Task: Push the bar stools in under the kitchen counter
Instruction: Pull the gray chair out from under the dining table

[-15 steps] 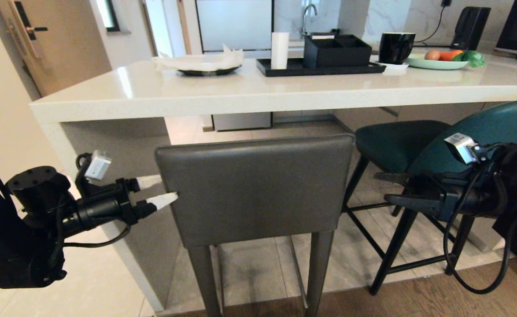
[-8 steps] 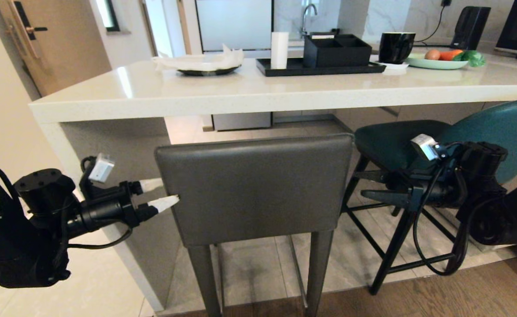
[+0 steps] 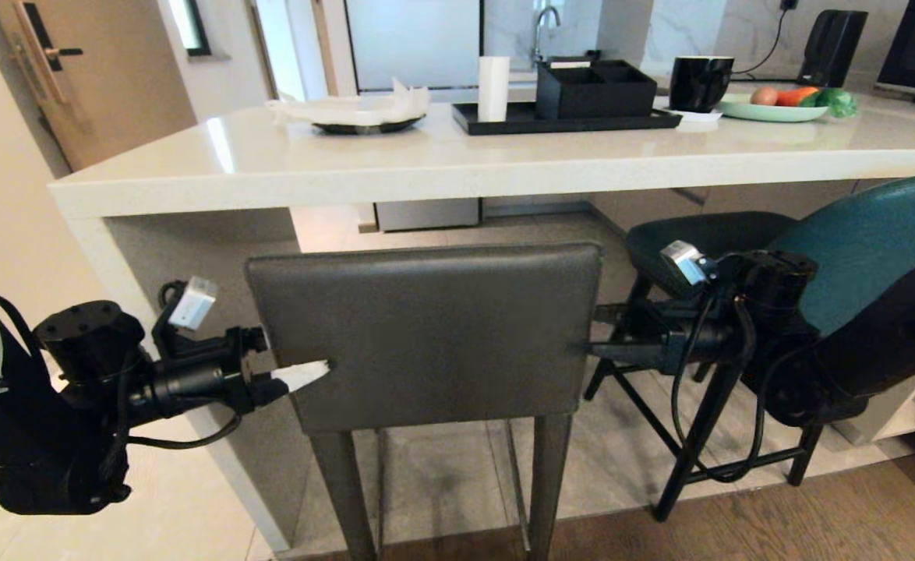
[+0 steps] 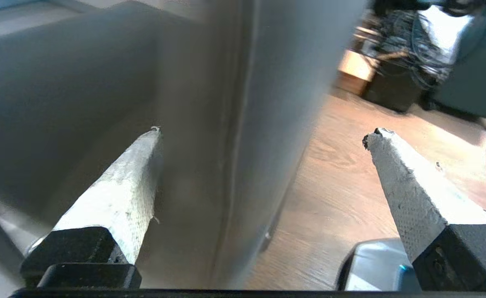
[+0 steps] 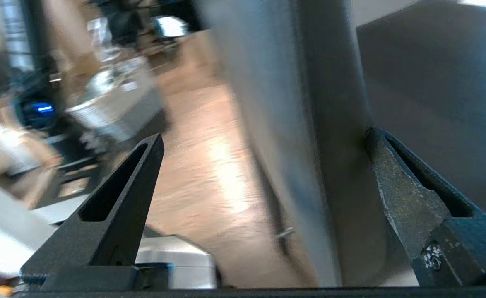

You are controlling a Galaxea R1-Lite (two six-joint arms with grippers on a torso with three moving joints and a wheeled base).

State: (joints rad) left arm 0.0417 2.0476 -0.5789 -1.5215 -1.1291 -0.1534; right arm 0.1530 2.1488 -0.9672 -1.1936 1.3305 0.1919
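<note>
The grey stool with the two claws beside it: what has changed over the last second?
The right gripper swung in from the teal stool to the grey stool's back edge, jaws open around it. The left gripper slid further over the opposite edge. The countertop items kept their places.

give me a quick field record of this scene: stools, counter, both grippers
grey stool: backrest facing the camera, seat under the counter edge
teal stool: to its right, angled
kitchen counter: black tray on top
left gripper: open, straddling the grey backrest's left edge
right gripper: open, straddling its right edge
</note>
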